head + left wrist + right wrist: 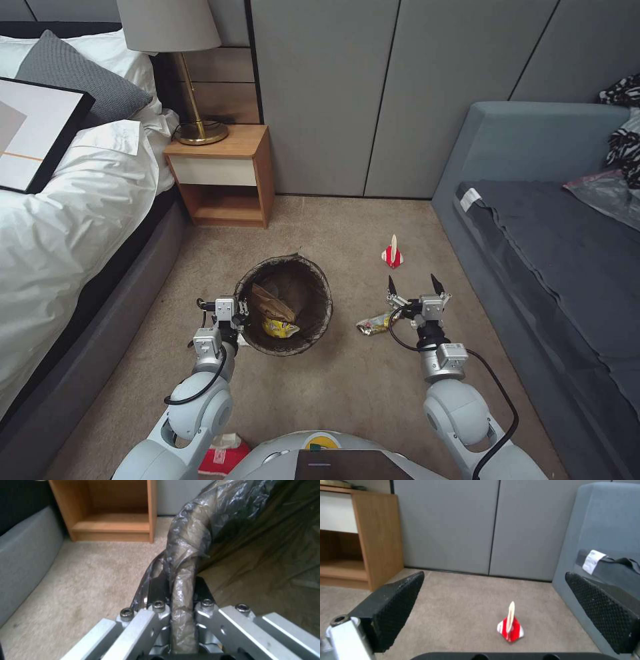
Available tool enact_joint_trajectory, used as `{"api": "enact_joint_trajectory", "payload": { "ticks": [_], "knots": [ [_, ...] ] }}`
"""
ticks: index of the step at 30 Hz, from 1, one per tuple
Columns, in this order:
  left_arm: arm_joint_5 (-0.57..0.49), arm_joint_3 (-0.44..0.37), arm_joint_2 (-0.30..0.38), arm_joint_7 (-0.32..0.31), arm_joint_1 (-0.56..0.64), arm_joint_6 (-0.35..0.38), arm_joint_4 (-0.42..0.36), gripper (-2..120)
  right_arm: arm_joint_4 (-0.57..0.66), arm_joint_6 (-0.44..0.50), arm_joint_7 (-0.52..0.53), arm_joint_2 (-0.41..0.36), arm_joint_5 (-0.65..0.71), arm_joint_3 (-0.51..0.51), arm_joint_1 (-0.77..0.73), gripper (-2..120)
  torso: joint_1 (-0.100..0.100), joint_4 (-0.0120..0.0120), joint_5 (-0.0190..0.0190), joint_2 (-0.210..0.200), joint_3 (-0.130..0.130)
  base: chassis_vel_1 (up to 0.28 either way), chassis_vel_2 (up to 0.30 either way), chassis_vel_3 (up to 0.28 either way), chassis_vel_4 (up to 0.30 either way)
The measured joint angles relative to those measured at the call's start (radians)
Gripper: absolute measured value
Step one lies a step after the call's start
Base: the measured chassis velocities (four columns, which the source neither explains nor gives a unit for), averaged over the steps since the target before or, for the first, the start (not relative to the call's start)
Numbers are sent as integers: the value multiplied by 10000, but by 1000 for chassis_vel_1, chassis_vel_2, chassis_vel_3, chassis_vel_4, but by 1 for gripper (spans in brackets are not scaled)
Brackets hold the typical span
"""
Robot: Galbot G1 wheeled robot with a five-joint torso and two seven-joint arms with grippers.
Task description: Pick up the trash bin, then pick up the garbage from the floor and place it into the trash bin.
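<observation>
The trash bin [313,273], round and lined with a dark bag, is held up off the beige carpet floor [347,387] before me. My left gripper [237,316] is shut on its bag-covered near-left rim [190,542]; the left wrist view shows the jaws [180,587] pinching that rim. Inside lie a brown paper bag [270,303] and a yellow wrapper [280,327]. My right gripper [414,285] hangs open right of the bin, above a snack wrapper [375,324] on the carpet. A red-white carton [393,255] stands farther ahead, between the open fingers [396,610] in the right wrist view [510,627].
A wooden nightstand [227,173] with a brass lamp [193,100] stands ahead on the left, beside the bed [67,220]. A grey sofa [533,253] runs along the right. Grey wall panels [373,100] close the back. A red-and-white pack [223,457] lies by my base.
</observation>
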Motion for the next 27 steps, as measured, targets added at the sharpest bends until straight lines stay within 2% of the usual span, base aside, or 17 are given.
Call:
{"api": "enact_joint_trajectory", "payload": {
  "ticks": [14, 27],
  "knots": [
    [-1, -3, 7, -3, 5, -4, -14, 2, -137, 72, 290, 96, -96, -94, 25, 100, 1, 2, 2, 0, 2, -163, 132, 150, -136],
    [-6, 45, 40, -7, 9, -9, -28, 2, 192, -439, 457, -110, 429, -76, -162, 100, 0, 2, 0, 1, 0, -6, 11, 11, -5]
  ]
}}
